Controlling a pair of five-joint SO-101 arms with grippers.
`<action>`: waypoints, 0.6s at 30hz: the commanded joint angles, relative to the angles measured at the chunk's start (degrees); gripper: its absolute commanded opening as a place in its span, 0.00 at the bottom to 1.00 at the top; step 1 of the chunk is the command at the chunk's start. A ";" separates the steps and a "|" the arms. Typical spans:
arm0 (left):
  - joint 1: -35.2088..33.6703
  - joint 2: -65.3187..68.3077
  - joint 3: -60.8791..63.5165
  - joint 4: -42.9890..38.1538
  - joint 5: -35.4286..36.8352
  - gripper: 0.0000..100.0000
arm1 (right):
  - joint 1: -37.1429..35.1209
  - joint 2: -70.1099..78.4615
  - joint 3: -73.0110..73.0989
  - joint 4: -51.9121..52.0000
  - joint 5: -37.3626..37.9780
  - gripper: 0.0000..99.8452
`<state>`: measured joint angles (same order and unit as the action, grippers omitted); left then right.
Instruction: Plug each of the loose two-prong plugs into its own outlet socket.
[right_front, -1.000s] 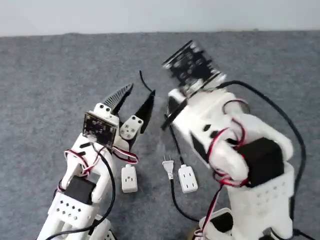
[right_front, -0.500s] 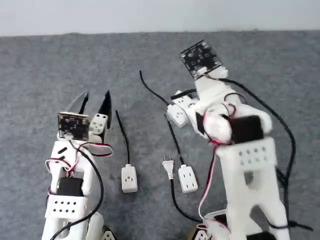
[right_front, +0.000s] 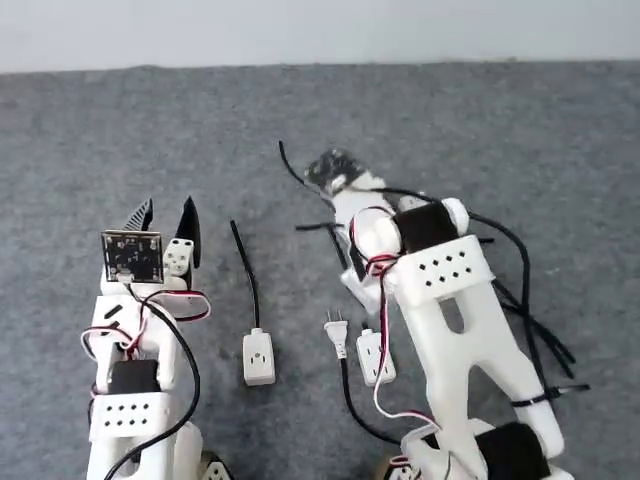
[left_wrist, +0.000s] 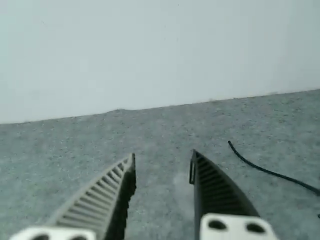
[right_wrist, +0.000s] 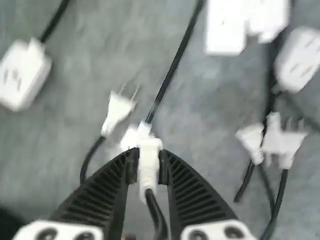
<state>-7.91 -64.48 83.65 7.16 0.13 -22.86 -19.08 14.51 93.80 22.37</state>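
My right gripper (right_wrist: 148, 156) is shut on a small white plug body (right_wrist: 149, 167) with a black cord; its prongs are hidden. It hovers low over the grey carpet. Just beyond lies a loose two-prong plug (right_wrist: 117, 107), which the high view shows at centre (right_front: 337, 333). One white outlet socket (right_front: 258, 358) lies left of that plug with its black cord running away from me. A second socket (right_front: 370, 358) is partly covered by the right arm (right_front: 440, 290). My left gripper (right_front: 165, 215) is open at the left, off the floor, with nothing between its fingers (left_wrist: 210, 190).
Black cords (right_front: 295, 175) trail across the carpet beyond the right arm. Blurred white pieces, some with prongs (right_wrist: 272, 140), lie beside the right gripper with more cords. A pale wall (left_wrist: 160, 50) bounds the far edge.
The left arm has swung left, away from the cords, with its gripper still open. The right arm has tipped forward and down over the middle plug and socket, carrying the white plug.
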 joint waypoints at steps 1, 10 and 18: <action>0.26 -0.44 -0.75 -1.67 -0.97 0.17 | -0.66 -0.66 1.23 5.32 5.19 0.01; 0.79 -0.35 0.31 -3.43 -1.05 0.17 | -1.01 -0.92 17.14 -1.27 15.47 0.01; 0.88 -0.35 1.10 -4.84 -2.46 0.17 | -2.07 -0.92 17.58 -4.35 19.87 0.01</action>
<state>-7.47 -64.48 85.23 3.91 -1.45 -23.65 -19.08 32.18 91.60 39.43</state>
